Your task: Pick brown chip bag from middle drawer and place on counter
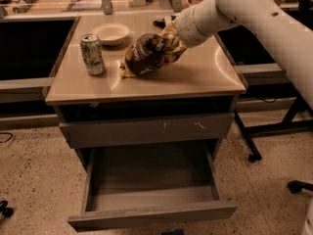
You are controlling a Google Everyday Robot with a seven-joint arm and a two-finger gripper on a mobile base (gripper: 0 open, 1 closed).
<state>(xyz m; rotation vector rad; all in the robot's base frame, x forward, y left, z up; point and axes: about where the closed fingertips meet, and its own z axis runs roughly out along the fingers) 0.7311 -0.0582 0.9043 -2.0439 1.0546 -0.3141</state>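
Observation:
The brown chip bag (143, 57) lies tilted on the counter (200, 75), its cream-tan lower end touching the top near the middle. My gripper (166, 43) is at the bag's upper right end and is shut on it; the white arm reaches in from the upper right. The middle drawer (151, 214) is pulled out below, and its deep grey tray holds nothing.
A green-and-white soda can (93, 54) stands at the counter's left, with a white bowl (111, 33) behind it. The drawer front with pale scratch marks (146, 129) is closed above the open one. Chair legs and casters (254, 156) stand at the right.

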